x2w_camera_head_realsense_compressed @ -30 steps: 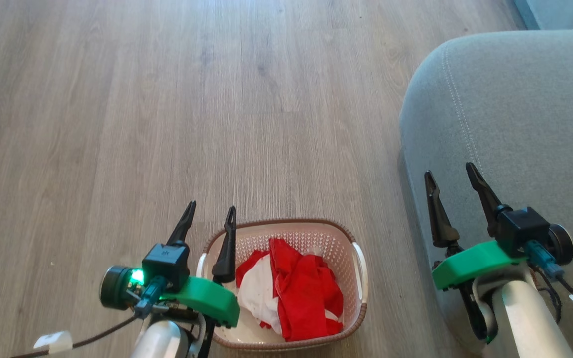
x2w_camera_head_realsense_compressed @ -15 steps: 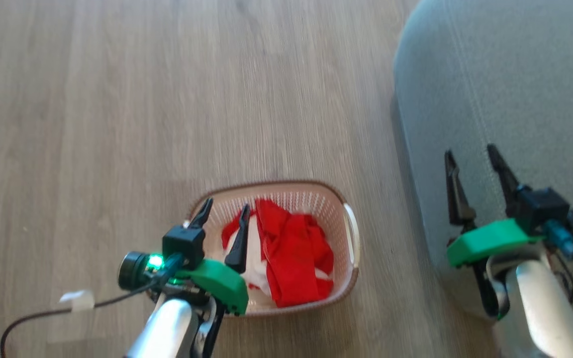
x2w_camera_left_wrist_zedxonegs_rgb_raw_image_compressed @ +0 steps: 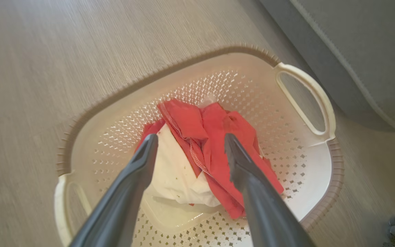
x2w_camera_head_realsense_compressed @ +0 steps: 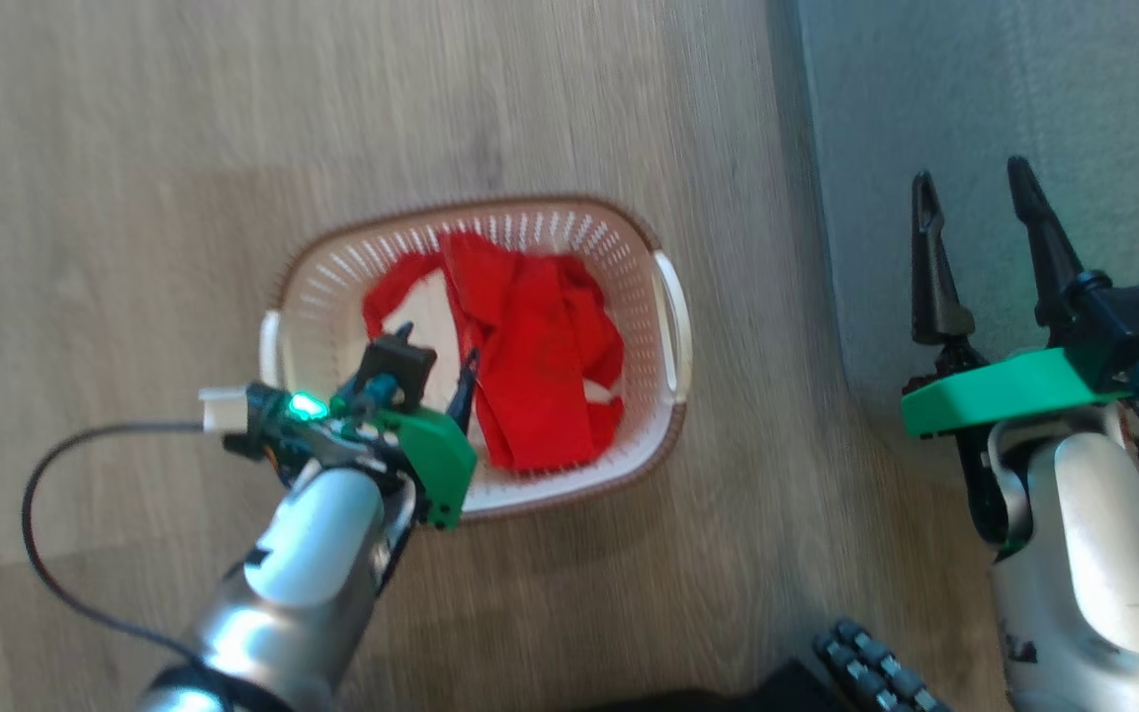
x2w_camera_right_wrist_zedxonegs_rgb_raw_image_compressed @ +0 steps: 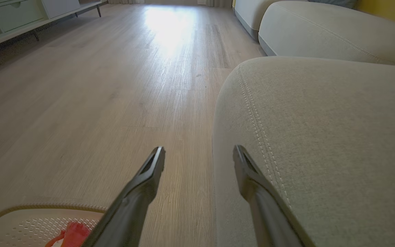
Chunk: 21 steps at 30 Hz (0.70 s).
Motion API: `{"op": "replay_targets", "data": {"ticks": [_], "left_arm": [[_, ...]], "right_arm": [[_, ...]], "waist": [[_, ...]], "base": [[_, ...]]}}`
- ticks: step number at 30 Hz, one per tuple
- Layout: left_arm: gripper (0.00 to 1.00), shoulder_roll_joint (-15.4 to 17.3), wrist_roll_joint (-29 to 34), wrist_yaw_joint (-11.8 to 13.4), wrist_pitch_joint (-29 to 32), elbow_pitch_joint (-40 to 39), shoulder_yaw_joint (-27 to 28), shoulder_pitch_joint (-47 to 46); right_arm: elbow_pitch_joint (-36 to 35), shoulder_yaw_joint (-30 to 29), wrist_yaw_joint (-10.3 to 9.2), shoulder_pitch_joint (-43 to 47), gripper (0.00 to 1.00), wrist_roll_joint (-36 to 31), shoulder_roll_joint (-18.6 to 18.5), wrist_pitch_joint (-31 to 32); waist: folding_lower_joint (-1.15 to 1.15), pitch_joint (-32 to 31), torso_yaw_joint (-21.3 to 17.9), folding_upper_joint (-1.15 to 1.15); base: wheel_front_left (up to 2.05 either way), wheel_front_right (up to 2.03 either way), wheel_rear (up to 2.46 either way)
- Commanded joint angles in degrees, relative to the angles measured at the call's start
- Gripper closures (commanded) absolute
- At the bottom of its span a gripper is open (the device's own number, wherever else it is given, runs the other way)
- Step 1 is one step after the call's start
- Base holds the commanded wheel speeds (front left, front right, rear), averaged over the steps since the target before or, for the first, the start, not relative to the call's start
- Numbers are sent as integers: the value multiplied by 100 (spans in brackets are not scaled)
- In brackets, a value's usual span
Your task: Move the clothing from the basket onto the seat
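The cream basket (x2w_camera_head_realsense_compressed: 490, 203) with a brown rim stands on the wooden floor, just left of the grey seat (x2w_camera_head_realsense_compressed: 1024, 79). Red and white clothing (x2w_camera_head_realsense_compressed: 530, 366) lies crumpled inside it. My left gripper (x2w_camera_head_realsense_compressed: 438, 346) hangs open over the basket's left half. In the left wrist view its fingers (x2w_camera_left_wrist_zedxonegs_rgb_raw_image_compressed: 190, 137) straddle the clothing (x2w_camera_left_wrist_zedxonegs_rgb_raw_image_compressed: 187, 120) from above, not touching it, inside the basket (x2w_camera_left_wrist_zedxonegs_rgb_raw_image_compressed: 149, 77). My right gripper (x2w_camera_head_realsense_compressed: 970, 173) is open and empty over the seat's edge. In the right wrist view it (x2w_camera_right_wrist_zedxonegs_rgb_raw_image_compressed: 199, 150) points along the seat (x2w_camera_right_wrist_zedxonegs_rgb_raw_image_compressed: 321, 137), with a basket corner (x2w_camera_right_wrist_zedxonegs_rgb_raw_image_compressed: 29, 223) at lower left.
Bare wooden floor (x2w_camera_head_realsense_compressed: 134, 148) spreads left of and beyond the basket. A second grey cushion (x2w_camera_right_wrist_zedxonegs_rgb_raw_image_compressed: 321, 31) lies farther back and a low cabinet (x2w_camera_right_wrist_zedxonegs_rgb_raw_image_compressed: 12, 13) stands at the far left. A black cable (x2w_camera_head_realsense_compressed: 45, 475) loops beside my left arm. My dark base (x2w_camera_head_realsense_compressed: 866, 663) shows below.
The head camera has tipped down, so the basket sits higher in view. My left gripper has dropped from the basket's left rim to above the clothing. Both grippers stayed open.
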Motion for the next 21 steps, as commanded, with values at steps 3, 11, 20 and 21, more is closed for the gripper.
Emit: {"op": "replay_targets", "data": {"ticks": [3, 11, 20, 21], "left_arm": [[0, 26, -20, -3, -56, 459, -175, -395], [0, 26, -136, -19, 369, 1528, -825, -1219], [0, 26, -297, 118, 1092, 2055, -1177, -1777], [0, 26, -315, 159, 1193, 2088, -1199, -1816]], "right_arm": [[-286, 111, 0, -51, 0, 80, -53, -52], [-564, 323, 0, -226, 0, 155, -53, -52], [-781, 649, 0, -357, 0, 308, -53, -52], [-808, 662, 0, -349, 0, 315, -53, -52]], "waist": [[-1, 766, -323, 0], [-1, 1422, -653, 0], [-1, 1916, -875, 0], [-1, 1949, -872, 0]], "base": [[0, 0, 0], [0, 0, 0], [0, 0, 0], [0, 0, 0]]}}
